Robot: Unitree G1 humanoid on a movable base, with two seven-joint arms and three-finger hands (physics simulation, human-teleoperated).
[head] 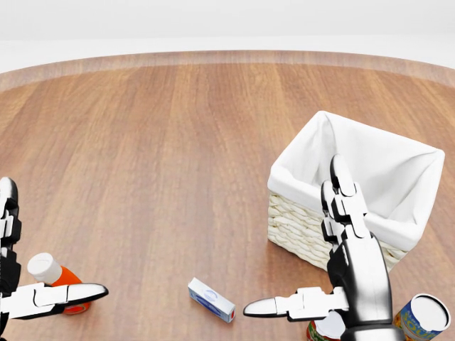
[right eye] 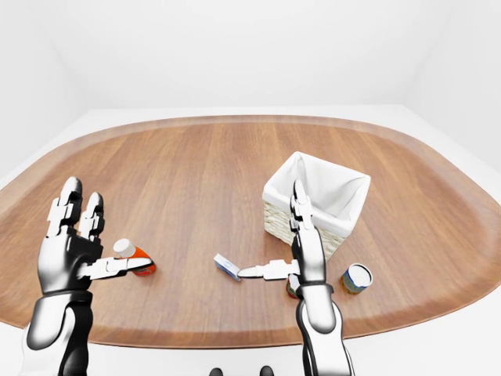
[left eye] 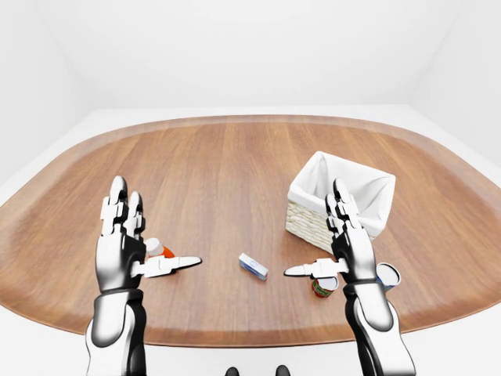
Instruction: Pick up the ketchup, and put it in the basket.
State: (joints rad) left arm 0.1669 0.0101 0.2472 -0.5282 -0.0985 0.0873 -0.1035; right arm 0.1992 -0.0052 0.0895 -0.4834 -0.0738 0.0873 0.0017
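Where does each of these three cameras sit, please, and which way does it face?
Head view: on the head, angled down at the table; right hand large, left hand at the edge.
Left-eye view: head-mounted, wider; both arms show.
Right-eye view: the same, shifted sideways.
All three share the basket, ketchup and small box.

The head view looks down close over the bench, cropping its near edge. Both eye views sit farther back, taking in the whole oval bench and white walls; all three share the basket.
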